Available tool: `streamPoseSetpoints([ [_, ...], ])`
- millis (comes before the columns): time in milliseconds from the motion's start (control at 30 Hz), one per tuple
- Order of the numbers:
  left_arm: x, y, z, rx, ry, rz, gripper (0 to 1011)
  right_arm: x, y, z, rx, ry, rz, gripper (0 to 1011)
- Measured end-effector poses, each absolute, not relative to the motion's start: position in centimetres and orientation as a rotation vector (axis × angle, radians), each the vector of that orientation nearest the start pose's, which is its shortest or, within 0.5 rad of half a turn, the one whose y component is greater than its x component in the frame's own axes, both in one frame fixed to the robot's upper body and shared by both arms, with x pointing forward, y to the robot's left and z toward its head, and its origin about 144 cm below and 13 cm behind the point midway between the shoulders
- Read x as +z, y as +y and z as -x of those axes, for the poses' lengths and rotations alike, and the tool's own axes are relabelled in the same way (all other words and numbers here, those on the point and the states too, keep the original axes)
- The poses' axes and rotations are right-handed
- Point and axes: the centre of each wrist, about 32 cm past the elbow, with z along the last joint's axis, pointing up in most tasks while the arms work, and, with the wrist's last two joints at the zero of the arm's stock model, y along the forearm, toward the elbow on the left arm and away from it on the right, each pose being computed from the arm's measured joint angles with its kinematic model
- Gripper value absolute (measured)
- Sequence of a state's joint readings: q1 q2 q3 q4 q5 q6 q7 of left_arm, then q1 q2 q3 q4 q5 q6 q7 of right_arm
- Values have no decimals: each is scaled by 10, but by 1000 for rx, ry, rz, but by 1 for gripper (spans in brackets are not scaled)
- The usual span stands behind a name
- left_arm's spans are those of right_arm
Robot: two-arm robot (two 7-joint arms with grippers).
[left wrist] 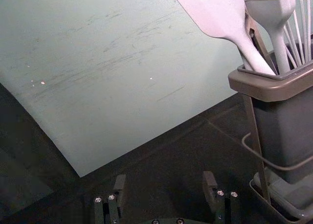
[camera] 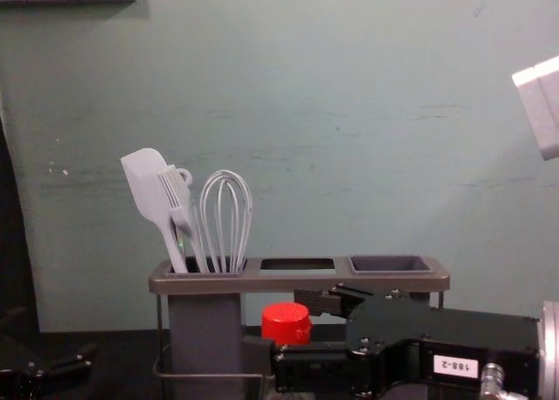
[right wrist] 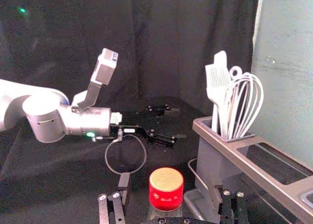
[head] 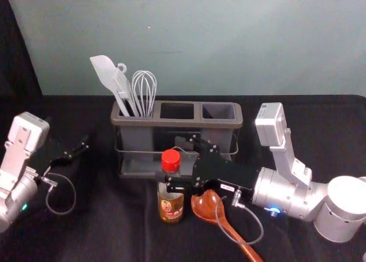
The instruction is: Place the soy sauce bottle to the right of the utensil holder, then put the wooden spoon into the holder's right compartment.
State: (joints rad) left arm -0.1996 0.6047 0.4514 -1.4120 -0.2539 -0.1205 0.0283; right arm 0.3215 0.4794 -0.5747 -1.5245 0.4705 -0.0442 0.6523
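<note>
"Well, can any writing be made out?"

"On the right tool [head: 170, 158], a white sticker [camera: 455, 366] is carried, and '188-2' seems to be printed on it. Between that tool's fingers, the bottle [head: 165, 194] is fitted with a label [head: 171, 206], but its print is too small to be read."

"Is the bottle gripped?"

"No grip is seen: the right tool is held open, with one finger placed on either side of the bottle and gaps left around the red cap [right wrist: 166, 190]. The left tool [head: 68, 137] is also spread open, well apart from the bottle, on its left."

"And how many things can be counted?"

"One bottle and one wooden spoon [head: 207, 206]; the spoon's bowl is laid on the near side of the right tool, just beside the bottle, with the handle pointed towards the robot. One utensil holder [head: 177, 123] is set beyond the right tool, and its top is divided into three compartments. In the left one, to the right of the left tool, one spatula [head: 106, 73], one brush [camera: 176, 190] and one whisk [head: 144, 90] are stood, with one ring-shaped end [camera: 184, 175] shown among them."
</note>
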Motion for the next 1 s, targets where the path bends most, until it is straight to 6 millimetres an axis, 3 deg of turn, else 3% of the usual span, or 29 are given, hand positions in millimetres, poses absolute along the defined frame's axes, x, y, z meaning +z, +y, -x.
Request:
streamPoseSetpoints([
  [1000,1140,310,-489,1248,-285,-304,1011,1182,-207,-512,-431,-99,54,1004],
])
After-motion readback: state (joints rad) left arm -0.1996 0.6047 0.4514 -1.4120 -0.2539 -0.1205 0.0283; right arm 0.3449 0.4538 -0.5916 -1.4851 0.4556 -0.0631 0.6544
